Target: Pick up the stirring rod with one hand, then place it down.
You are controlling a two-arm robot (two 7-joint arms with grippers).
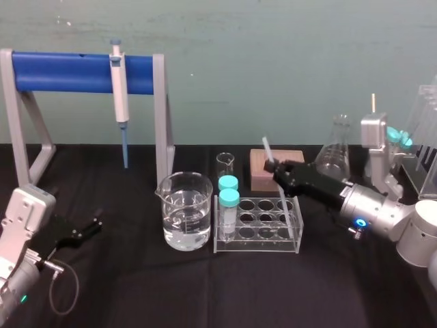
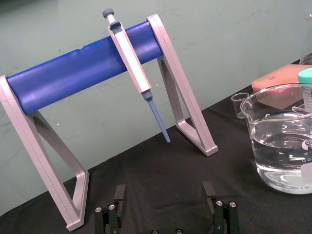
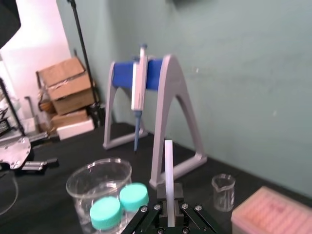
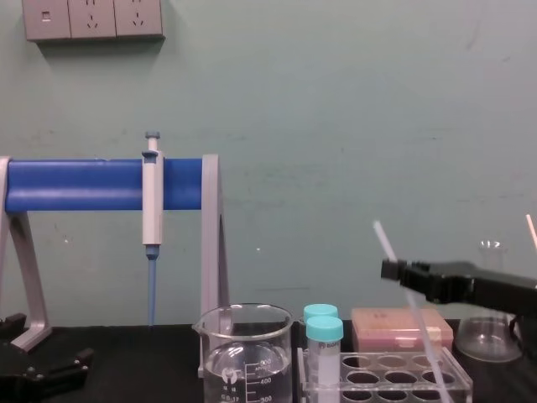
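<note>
My left claw (image 1: 92,224) sits low at the far left of the black tabletop (image 1: 136,287), parked. Its fingers (image 2: 119,195) are spread apart with nothing between them. Behind it is the stand (image 1: 68,72), a blue bar on grey legs. The pipette (image 1: 119,96) hangs from the bar near the right leg, blue tip down.

Right of the stand is the beaker (image 1: 184,212), partly filled with clear liquid. A small beaker (image 1: 225,164) is behind it. Just beside the beaker, two teal-capped tubes (image 1: 229,198) stand upright in the left end of the clear rack (image 1: 259,222).

My right claw (image 1: 276,169) reaches in from the right, above the rack's back right part, and is clamped on the rod (image 1: 268,149). I hold it part-way along its length. It is tilted, with the top leaning left and the rest slanting down to the right toward the rack. In the chest view the rod's lower stretch (image 4: 424,336) crosses the rack's right end. I cannot tell whether its tip touches anything.

The pink box (image 1: 259,171) lies behind the rack, and the flask (image 1: 334,154) stands further right, beyond my right arm.
</note>
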